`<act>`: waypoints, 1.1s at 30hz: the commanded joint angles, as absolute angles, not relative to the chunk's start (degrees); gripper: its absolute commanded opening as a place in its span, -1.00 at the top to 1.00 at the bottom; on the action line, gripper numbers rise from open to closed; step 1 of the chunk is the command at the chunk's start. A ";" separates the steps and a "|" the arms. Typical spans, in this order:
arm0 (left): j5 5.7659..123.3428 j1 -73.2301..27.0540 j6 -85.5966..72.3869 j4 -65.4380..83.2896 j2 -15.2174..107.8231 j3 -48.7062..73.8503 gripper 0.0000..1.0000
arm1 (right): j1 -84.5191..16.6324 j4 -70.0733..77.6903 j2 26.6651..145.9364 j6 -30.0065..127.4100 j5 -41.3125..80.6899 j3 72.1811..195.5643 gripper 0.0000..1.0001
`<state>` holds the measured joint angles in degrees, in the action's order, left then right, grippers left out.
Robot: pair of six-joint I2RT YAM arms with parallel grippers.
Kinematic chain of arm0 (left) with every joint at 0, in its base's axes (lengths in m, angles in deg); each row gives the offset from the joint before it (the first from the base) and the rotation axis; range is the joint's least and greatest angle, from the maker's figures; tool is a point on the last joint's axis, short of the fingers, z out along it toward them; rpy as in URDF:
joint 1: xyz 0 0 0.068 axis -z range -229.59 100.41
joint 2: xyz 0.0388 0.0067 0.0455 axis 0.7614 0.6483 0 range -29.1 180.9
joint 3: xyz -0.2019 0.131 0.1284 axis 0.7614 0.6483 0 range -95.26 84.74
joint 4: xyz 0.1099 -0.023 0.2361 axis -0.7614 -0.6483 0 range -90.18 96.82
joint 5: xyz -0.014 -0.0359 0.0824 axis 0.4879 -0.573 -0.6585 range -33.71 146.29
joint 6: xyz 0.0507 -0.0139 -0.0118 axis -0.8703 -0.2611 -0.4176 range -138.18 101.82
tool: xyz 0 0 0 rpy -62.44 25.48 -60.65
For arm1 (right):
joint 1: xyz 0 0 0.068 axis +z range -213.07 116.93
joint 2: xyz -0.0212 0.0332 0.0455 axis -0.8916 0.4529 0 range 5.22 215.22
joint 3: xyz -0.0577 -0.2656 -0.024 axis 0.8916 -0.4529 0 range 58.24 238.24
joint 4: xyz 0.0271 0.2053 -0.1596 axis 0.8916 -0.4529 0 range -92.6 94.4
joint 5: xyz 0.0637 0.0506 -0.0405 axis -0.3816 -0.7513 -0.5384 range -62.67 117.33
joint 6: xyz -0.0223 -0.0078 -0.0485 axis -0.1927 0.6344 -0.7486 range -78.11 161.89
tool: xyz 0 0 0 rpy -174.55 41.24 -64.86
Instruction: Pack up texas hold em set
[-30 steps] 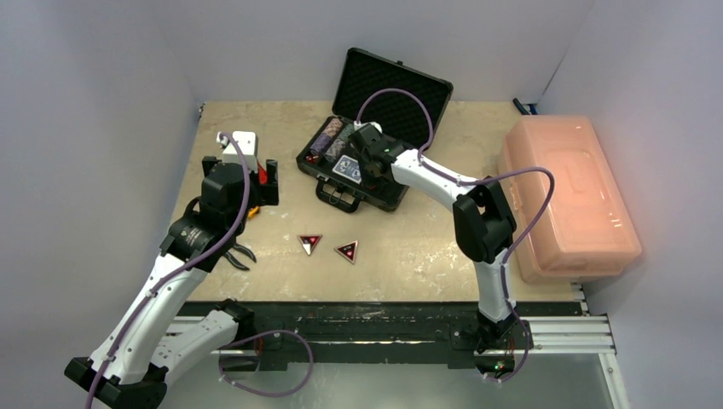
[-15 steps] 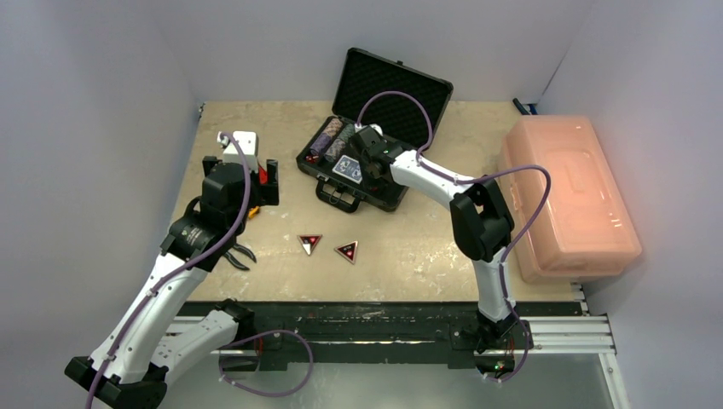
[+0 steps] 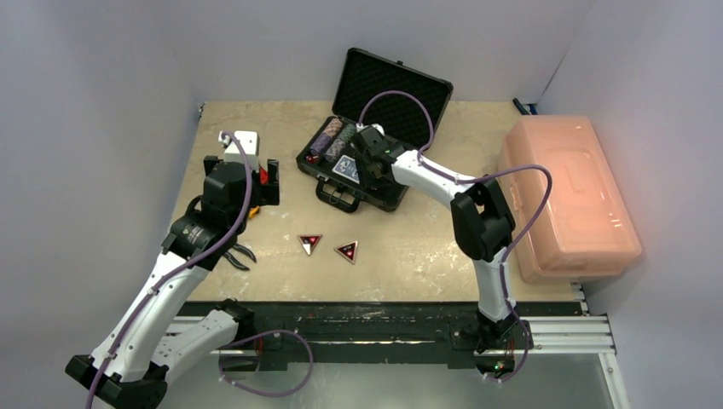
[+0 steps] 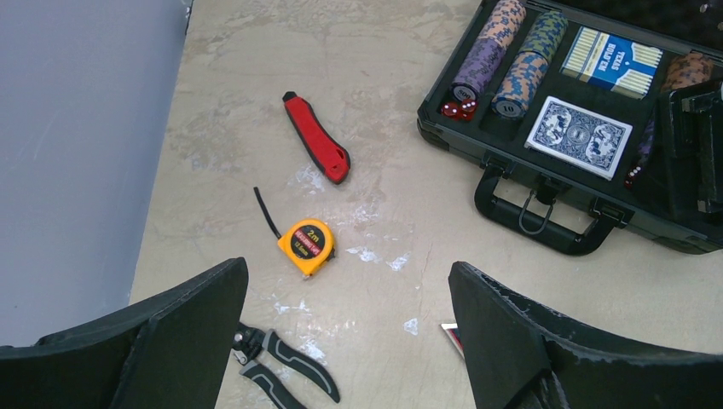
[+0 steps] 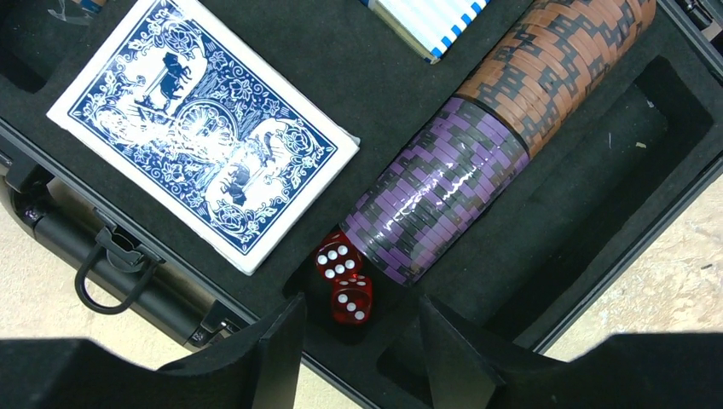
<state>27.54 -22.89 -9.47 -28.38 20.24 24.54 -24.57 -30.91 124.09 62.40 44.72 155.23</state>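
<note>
Right claw point(image 5: 362, 345) hangs low over the open case point(image 3: 390, 87), jaws parted to a middling gap, nothing between them. Two red dice point(image 5: 345, 285) lie in the foam just ahead of its tips. Left claw point(image 4: 349, 332) hovers wide and empty over the left of the table point(image 3: 426, 247), well apart from the case. The case sits at far centre, lid propped up, handle toward the arms. Count inside: three chip rows point(image 4: 490, 51) lying on their sides, one purple and tan, one blue and tan, one purple and brown under the right claw. A fourth groove point(image 5: 563, 213) along the case's right edge lies empty. Card decks point(image 4: 580, 136): two, one showing a blue patterned back, one in a striped box. Dice: the two already noted, plus a small red cluster at the near end of the left rows, at least two, exact number too small to tell. Outside the case: two triangular buttons point(image 3: 309, 243), side by side on the table between the case and the arms' bases. Judgement: packing looks mostly done; the buttons have yet to go in, then the lid needs closing and latching. No loose chips show anywhere, so whether the empty groove is owed anything cannot be told. Not of the set: one red-handled knife point(image 4: 315, 149), one yellow tape measure point(image 4: 305, 247), one pair of pliers point(image 4: 286, 371), one pink bin point(image 3: 567, 200) at the right.
</note>
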 commanded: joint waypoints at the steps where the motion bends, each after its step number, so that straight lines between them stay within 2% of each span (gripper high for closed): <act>1: 27.20 -22.98 -10.54 -25.99 20.37 24.48 -0.76 | -24.57 -30.18 120.41 62.44 45.08 153.68 -0.14; 8: 27.11 -23.03 -10.50 -25.98 20.88 24.45 -0.76 | -24.60 -28.22 116.63 61.35 45.44 147.91 -0.23; 18: 26.57 -23.03 -10.68 -26.03 21.76 24.52 -0.76 | -24.66 -23.07 112.51 56.12 39.26 139.26 -0.36; 25: 25.50 -23.02 -11.22 -25.89 22.33 24.79 -0.76 | -24.96 -21.29 112.28 51.38 37.19 136.01 -0.38; 28: 25.12 -23.00 -11.37 -25.90 22.86 24.89 -0.76 | -24.94 -21.54 112.68 50.35 36.64 135.72 -0.26; 33: 25.76 -22.89 -10.25 -27.37 23.77 24.51 -0.76 | -25.00 -22.56 112.49 50.68 34.04 135.02 0.18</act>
<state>26.21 -22.89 -10.33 -28.05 23.41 24.65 -24.90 -20.85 113.79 51.36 37.24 136.26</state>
